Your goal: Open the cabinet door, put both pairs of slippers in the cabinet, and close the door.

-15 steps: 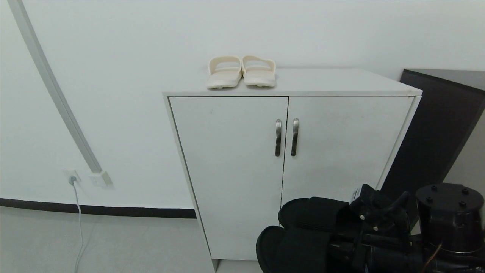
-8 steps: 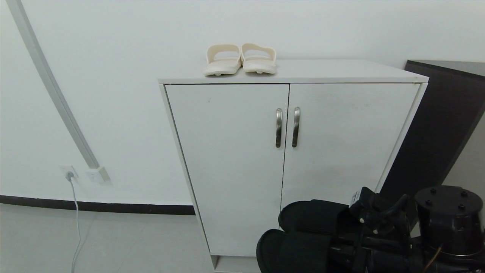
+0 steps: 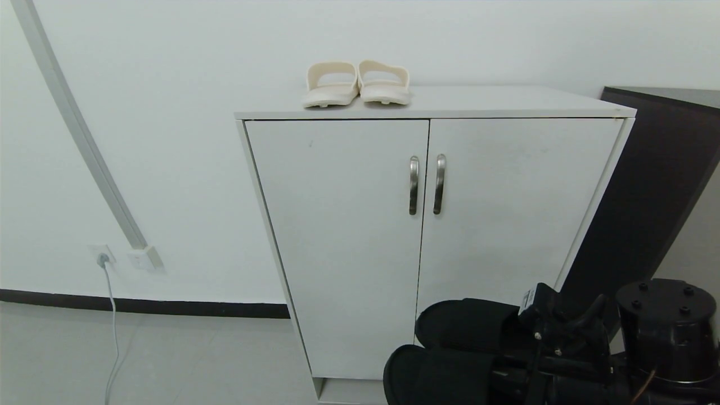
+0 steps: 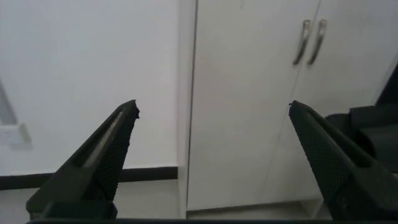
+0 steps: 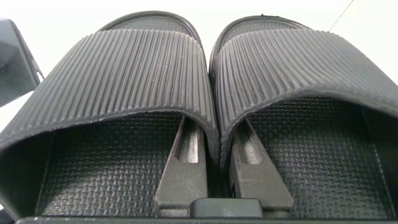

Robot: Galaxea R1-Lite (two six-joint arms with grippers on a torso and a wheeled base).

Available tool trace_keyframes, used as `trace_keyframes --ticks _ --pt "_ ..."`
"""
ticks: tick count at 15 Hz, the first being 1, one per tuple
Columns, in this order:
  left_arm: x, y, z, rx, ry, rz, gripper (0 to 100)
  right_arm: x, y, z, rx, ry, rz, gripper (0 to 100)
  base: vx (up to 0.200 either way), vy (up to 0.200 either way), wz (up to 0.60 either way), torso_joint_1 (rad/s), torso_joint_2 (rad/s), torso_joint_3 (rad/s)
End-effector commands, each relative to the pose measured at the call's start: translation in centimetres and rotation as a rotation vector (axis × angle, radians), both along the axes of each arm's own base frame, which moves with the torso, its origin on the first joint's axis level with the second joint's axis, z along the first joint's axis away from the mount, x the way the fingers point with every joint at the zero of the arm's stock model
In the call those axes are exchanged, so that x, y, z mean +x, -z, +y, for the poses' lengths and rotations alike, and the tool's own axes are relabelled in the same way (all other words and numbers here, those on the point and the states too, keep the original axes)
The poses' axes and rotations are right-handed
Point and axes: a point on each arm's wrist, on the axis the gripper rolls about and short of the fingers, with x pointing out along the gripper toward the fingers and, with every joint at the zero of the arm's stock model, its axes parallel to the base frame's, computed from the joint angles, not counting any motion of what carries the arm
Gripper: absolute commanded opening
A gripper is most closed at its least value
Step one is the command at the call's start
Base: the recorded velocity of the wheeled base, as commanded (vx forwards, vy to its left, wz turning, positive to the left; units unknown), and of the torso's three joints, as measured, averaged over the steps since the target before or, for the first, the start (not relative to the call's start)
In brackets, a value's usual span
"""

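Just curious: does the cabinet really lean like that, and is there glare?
Head view: looking down makes the cabinet taper, the wall duct looks bowed; light even, handles gleam faintly. Right wrist view: black slippers softly lit, no glare.

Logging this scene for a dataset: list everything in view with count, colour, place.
white cabinet: 1, white, against the wall, doors shut
handles: 2, silver, where the doors meet
cream slippers: 1 pair, cream, on cabinet top
black slippers: 1 pair, black, low before the right door
dark furniture: 1, dark brown, right of cabinet
wall socket: 1, white, low on wall, cable plugged in
cable duct: 1, grey, slanting on wall
left gripper: 1, black, open, facing cabinet
right gripper: 1, black, shut on black slippers
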Motion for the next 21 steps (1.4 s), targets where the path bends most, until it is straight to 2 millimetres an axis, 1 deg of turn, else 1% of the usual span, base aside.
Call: trace_keyframes --ticks 1,3,5,6,8,9,11,13,14,15,16,18,20,21 --pt "3.9 -1.9 -0.3 0.019 0.113 0.148 100 0.0 0.1 0.0 -0.001 -0.003 0.002 0 0.000 0.000 0.00 0.000 0.00 0.000" --pt "6.5 -3.2 -0.6 0.019 0.205 0.141 100 0.0 0.1 0.0 -0.002 -0.003 0.004 0 0.000 0.000 -0.60 0.002 0.00 0.000" --pt "8.8 -4.0 -0.8 0.019 0.267 0.142 100 0.0 0.0 0.0 -0.001 -0.001 0.001 0 0.000 0.000 0.00 0.000 0.00 0.000" --pt "10.2 -4.3 -1.0 0.021 0.328 0.138 100 -0.1 0.1 0.0 -0.002 -0.001 0.002 0 0.000 0.000 0.00 0.000 0.00 0.000" --pt "12.1 -4.8 -1.4 0.024 0.445 0.144 100 -0.2 0.1 -0.1 -0.002 -0.003 0.004 0 0.000 0.000 0.00 0.000 0.00 0.000" --pt "12.5 -4.8 -1.5 0.023 0.470 0.154 100 -0.2 0.1 -0.1 -0.003 -0.003 0.005 0 0.000 0.000 0.00 0.000 0.00 0.000" --pt "14.7 -5.0 -3.1 0.031 0.599 0.198 100 -0.3 0.2 -0.1 -0.003 -0.013 0.008 0 0.000 0.000 0.00 0.000 0.00 0.000" --pt "16.6 -5.7 -4.7 0.040 0.676 0.183 100 -0.4 0.3 0.1 -0.007 -0.022 0.012 0 0.000 0.000 0.00 0.000 0.00 0.000" --pt "17.0 -6.0 -5.1 0.041 0.698 0.176 100 -0.4 0.3 0.1 -0.005 -0.021 0.012 0 0.000 0.000 0.00 0.000 0.00 0.000" --pt "17.8 -6.1 -6.1 0.046 0.738 0.181 100 -0.4 0.2 0.2 -0.003 -0.024 0.010 0 0.000 0.000 0.00 0.000 0.00 0.000" --pt "18.1 -6.3 -6.7 0.048 0.767 0.181 100 -0.6 0.2 0.4 -0.003 -0.034 0.008 0 0.000 0.000 0.00 0.000 0.00 0.000" --pt "19.0 -6.4 -8.9 0.051 0.828 0.207 100 -0.7 0.3 0.5 -0.005 -0.043 0.010 0 0.000 0.000 0.00 0.000 0.00 0.000" --pt "20.1 -6.5 -12.0 0.044 0.822 0.241 100 -0.7 0.6 0.6 -0.014 -0.044 0.021 0 0.000 0.000 0.00 0.000 0.00 0.000" --pt "20.3 -6.6 -13.4 0.044 0.826 0.247 100 -0.7 0.5 0.6 -0.012 -0.041 0.022 0 0.000 0.000 0.00 0.000 0.00 0.000"
